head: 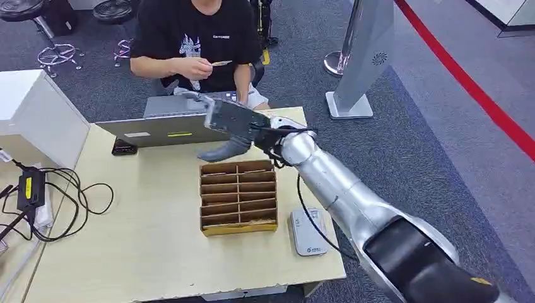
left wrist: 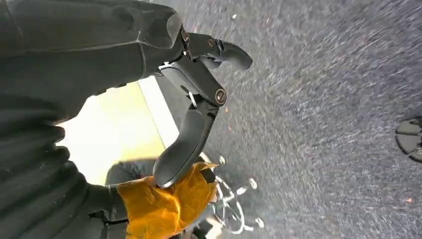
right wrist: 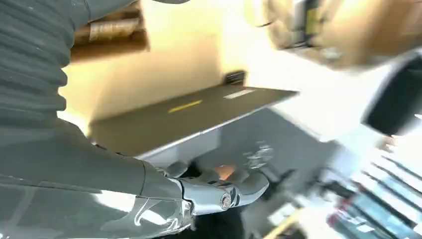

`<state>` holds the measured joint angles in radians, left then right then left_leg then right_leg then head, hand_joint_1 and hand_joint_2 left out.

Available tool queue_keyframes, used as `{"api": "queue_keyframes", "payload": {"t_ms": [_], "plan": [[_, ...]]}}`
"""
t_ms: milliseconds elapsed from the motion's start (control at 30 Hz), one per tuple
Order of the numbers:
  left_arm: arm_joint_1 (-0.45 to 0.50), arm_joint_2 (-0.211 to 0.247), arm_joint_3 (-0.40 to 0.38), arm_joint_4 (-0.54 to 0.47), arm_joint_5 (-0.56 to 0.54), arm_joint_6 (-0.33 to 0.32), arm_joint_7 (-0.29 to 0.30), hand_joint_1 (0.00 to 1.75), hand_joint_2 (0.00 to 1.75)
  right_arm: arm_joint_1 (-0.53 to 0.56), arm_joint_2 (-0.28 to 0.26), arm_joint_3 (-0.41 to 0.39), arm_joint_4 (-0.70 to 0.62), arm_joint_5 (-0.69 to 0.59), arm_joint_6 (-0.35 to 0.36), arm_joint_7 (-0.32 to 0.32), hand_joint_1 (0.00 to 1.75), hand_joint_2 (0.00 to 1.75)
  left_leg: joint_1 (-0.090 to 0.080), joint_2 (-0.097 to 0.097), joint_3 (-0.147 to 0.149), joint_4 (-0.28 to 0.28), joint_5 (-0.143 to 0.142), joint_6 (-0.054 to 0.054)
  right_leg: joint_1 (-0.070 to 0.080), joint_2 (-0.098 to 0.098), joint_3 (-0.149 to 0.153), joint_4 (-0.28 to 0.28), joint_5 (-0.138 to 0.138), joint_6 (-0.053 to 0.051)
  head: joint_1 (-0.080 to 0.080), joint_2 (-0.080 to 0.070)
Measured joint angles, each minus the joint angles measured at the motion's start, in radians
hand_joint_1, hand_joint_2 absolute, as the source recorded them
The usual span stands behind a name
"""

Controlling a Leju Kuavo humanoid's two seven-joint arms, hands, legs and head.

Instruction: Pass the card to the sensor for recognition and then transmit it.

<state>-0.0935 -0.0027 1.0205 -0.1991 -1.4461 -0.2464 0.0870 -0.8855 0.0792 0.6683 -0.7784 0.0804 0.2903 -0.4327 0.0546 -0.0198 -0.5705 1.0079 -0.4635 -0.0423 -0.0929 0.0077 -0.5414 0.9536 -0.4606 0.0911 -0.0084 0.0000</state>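
Grey speckled carpet is covering the floor around a pale wooden table (head: 126, 240), and a red line is running across the carpet at the far right. On the table, a brown cardboard organiser with rows of narrow slots (head: 239, 197) is sitting just below the right hand's fingers, a small grey card-reader sensor with a cable (head: 308, 231) is lying beside the organiser's near corner, well back from the fingers along the silver arm, and a grey open laptop (head: 165, 120) is standing just beyond them. The right hand (head: 228, 129) is reaching out over the table's far edge toward a seated person in a black printed T-shirt (head: 189, 38); its fingers are lying loosely spread with nothing visible in them, and the right wrist view is too blurred to say more. The thin pale card (head: 221, 63) is sitting in the person's hand (head: 192, 66), above and apart from the robot's fingers. The left hand (left wrist: 199, 109) is hanging over the carpet, its dark fingers slightly curled and apart, gripping nothing. A black power adapter with tangled cables (head: 30, 189) is lying at the table's left edge.
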Motion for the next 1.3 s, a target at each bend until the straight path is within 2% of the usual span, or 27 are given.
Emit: {"api": "queue_keyframes", "payload": {"t_ms": [133,233,267,400,500,667,1000,1067,1200,1300], "plan": [[0.016,0.0,0.031,0.0,0.032,0.015,0.006,0.0,1.75,0.221,-0.148,-0.079,-0.229,0.003,-0.066,-0.102,0.0,1.75,0.0,-0.004,0.001,0.0,-0.002,0.001,0.001,-0.004,0.005,-0.004,0.0,0.001,0.0,0.0],[0.022,0.001,0.047,0.0,0.037,0.016,0.007,0.0,1.75,0.369,-0.217,-0.13,-0.373,0.036,-0.083,-0.129,0.0,1.75,0.0,0.0,0.001,0.0,-0.004,0.001,0.001,-0.001,0.003,-0.004,0.0,0.001,0.001,0.0],[0.022,0.001,0.052,0.0,0.04,0.017,0.008,0.0,1.75,0.404,-0.23,-0.14,-0.405,0.055,-0.098,-0.136,0.0,1.75,0.0,0.0,0.001,0.0,-0.004,0.001,0.001,-0.001,0.003,-0.004,-0.001,0.001,0.0,0.0],[0.023,0.0,0.071,0.0,0.055,0.029,0.014,0.0,1.75,0.583,-0.27,-0.186,-0.562,0.212,-0.243,-0.182,0.0,1.75,0.001,-0.002,0.001,-0.001,-0.005,0.001,0.002,-0.003,0.004,-0.004,-0.003,-0.002,0.001,0.0],[0.023,0.001,0.079,0.0,0.058,0.032,0.015,0.0,1.75,0.675,-0.283,-0.191,-0.632,0.244,-0.269,-0.191,0.0,1.75,0.001,0.001,0.001,-0.001,-0.005,0.001,0.002,-0.001,0.003,-0.004,-0.003,-0.002,0.0,0.0],[0.023,0.002,0.086,0.0,0.058,0.032,0.015,0.0,1.75,0.728,-0.297,-0.206,-0.693,0.247,-0.274,-0.194,0.0,1.75,0.002,0.001,0.001,-0.001,-0.005,0.001,0.002,-0.001,0.003,-0.004,-0.003,-0.002,0.0,0.0],[0.022,0.002,0.092,0.0,0.059,0.034,0.015,0.0,1.75,0.753,-0.305,-0.214,-0.724,0.269,-0.283,-0.19,0.0,1.75,0.002,0.0,0.002,-0.001,-0.005,0.001,0.002,-0.001,0.004,-0.004,-0.003,-0.002,0.0,0.0],[0.022,0.002,0.095,0.0,0.061,0.035,0.015,0.0,1.75,0.767,-0.306,-0.212,-0.725,0.277,-0.262,-0.174,0.0,1.75,0.002,0.0,0.001,-0.001,-0.005,0.001,0.002,-0.001,0.004,-0.004,-0.003,-0.002,0.0,0.0],[0.022,0.002,0.097,0.0,0.057,0.035,0.015,0.0,1.75,0.787,-0.305,-0.172,-0.7,0.345,-0.267,-0.165,0.0,1.75,0.002,0.001,0.001,-0.001,-0.005,0.001,0.002,-0.001,0.004,-0.004,-0.003,-0.002,0.0,0.0],[0.02,0.002,0.097,0.0,0.051,0.034,0.015,0.0,1.75,0.786,-0.29,-0.12,-0.647,0.436,-0.334,-0.148,0.0,1.75,0.002,0.0,0.001,-0.001,-0.005,0.001,0.002,-0.002,0.004,-0.004,-0.003,-0.002,0.0,0.0]]}}
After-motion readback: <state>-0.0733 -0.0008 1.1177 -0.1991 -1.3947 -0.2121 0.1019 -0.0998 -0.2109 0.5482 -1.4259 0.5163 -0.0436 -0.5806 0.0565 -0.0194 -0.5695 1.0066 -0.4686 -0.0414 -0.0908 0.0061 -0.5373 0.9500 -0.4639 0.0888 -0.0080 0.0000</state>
